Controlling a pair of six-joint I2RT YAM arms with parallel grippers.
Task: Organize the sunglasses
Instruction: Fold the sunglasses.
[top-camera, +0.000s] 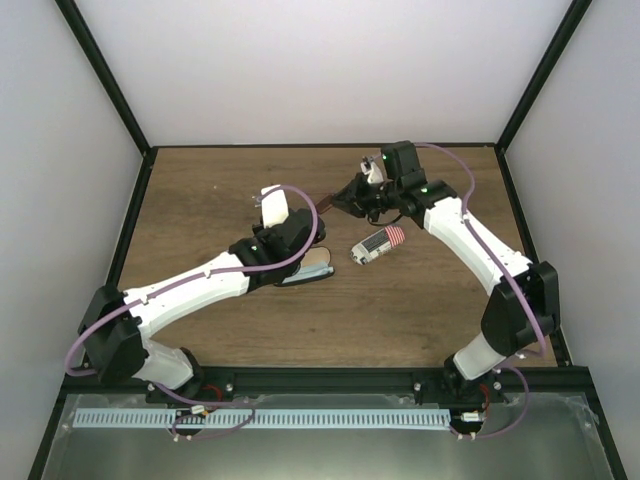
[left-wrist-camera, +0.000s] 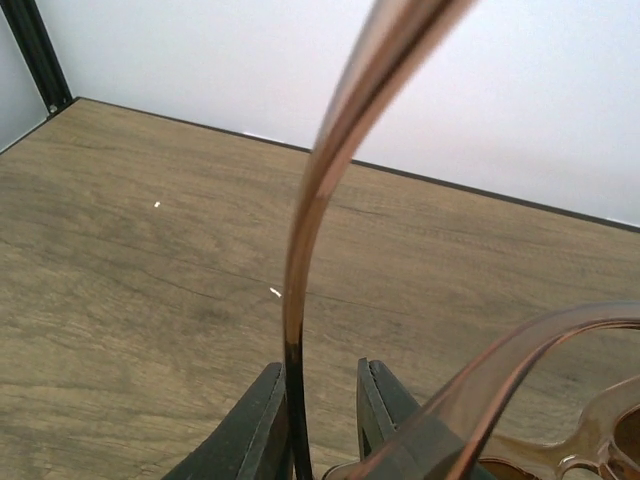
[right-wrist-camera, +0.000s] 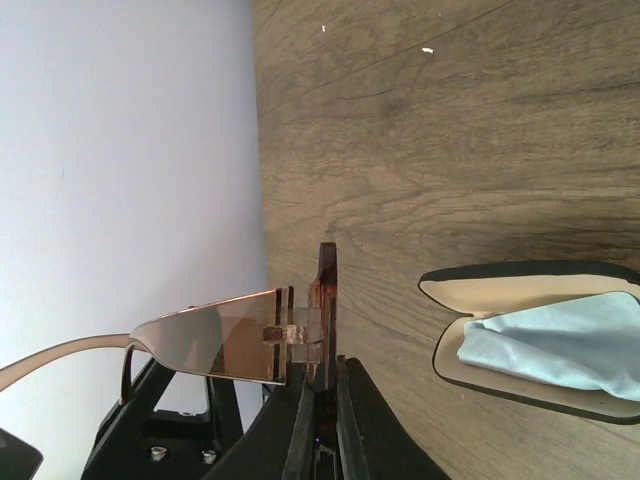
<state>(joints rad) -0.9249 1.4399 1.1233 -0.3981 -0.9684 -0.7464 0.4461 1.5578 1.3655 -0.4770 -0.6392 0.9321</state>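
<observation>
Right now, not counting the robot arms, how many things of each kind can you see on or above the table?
sunglasses: 1
glasses cases: 2 (striped case, open case)
light blue cloth, lying in the open case: 1
Total: 4
Only things that show clearly are counted.

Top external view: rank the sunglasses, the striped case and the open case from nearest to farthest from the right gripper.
1. The sunglasses: held in the right gripper, at mid-table towards the back.
2. The striped case: lying on the table just in front of that gripper, towards the arm bases.
3. The open case: farther forward and to the left, partly under the left arm.
</observation>
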